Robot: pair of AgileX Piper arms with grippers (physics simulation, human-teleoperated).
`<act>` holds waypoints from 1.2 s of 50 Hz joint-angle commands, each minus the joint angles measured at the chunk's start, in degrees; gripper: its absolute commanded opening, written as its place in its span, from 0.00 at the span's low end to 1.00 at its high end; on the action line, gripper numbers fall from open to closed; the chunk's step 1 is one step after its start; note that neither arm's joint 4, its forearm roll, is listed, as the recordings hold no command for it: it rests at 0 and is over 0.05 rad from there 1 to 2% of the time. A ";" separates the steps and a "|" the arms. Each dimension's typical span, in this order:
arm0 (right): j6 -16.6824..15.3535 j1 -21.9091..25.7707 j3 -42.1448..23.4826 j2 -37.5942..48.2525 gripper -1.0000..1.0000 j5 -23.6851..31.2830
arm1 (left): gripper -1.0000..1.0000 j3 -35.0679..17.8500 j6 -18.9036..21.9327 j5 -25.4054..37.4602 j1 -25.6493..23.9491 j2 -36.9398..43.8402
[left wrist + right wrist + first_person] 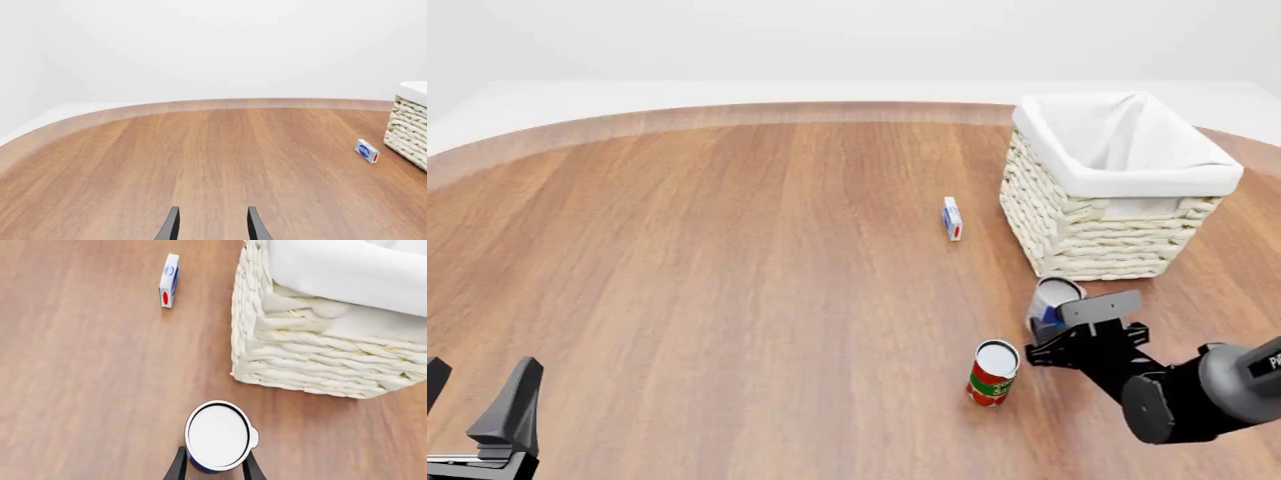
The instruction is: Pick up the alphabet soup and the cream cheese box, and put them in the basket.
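Note:
The alphabet soup (pixel 219 435), a silver-topped can with a blue label, sits between the fingers of my right gripper (pixel 215 462), which is shut on it. In the front view the soup can (pixel 1052 303) leans a little, just in front of the basket (pixel 1094 235). The cream cheese box (pixel 952 218) stands on its edge on the table left of the basket, and shows in both wrist views (pixel 367 151) (pixel 169 280). My left gripper (pixel 212 226) is open and empty, low at the near left (pixel 474 398), far from everything.
A red-and-green can (pixel 993 373) stands upright just left of my right gripper. The woven basket wall (pixel 300 355) rises close beyond the held can, and its corner (pixel 407 130) shows in the left wrist view. The table's curved far edge (pixel 761 112) runs behind.

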 commanded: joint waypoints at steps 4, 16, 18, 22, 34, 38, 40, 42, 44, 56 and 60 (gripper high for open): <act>0.86 -0.78 1.02 -4.67 0.00 1.22 | 1.00 0.00 0.00 0.00 0.00 0.00; 0.97 -1.24 1.81 -9.89 0.00 3.56 | 1.00 0.00 0.00 0.00 0.00 0.00; 0.92 -1.30 2.02 -11.18 0.00 4.16 | 1.00 0.00 0.00 0.00 0.00 0.00; 0.86 -1.34 2.24 -13.37 0.00 5.43 | 1.00 0.00 0.00 0.00 0.00 0.00; -0.12 -1.44 2.17 -21.03 0.00 10.64 | 1.00 0.00 0.00 0.00 0.00 0.00; -0.34 -1.15 1.63 -23.41 0.00 12.84 | 1.00 0.00 0.00 0.00 0.00 0.00; -0.55 -1.17 1.25 -24.66 0.00 13.99 | 1.00 0.00 0.00 0.00 0.00 0.00; -0.72 -1.23 0.73 -25.93 0.00 15.19 | 1.00 0.00 0.00 0.00 0.00 0.00; -0.84 -1.26 0.02 -27.56 0.00 16.85 | 1.00 0.00 0.00 0.00 0.00 0.00; -1.69 -1.82 -3.49 -32.58 0.00 22.94 | 1.00 0.00 0.00 0.00 0.00 0.00; -2.29 -2.02 -5.38 -34.32 0.00 25.56 | 1.00 0.00 0.00 0.00 0.00 0.00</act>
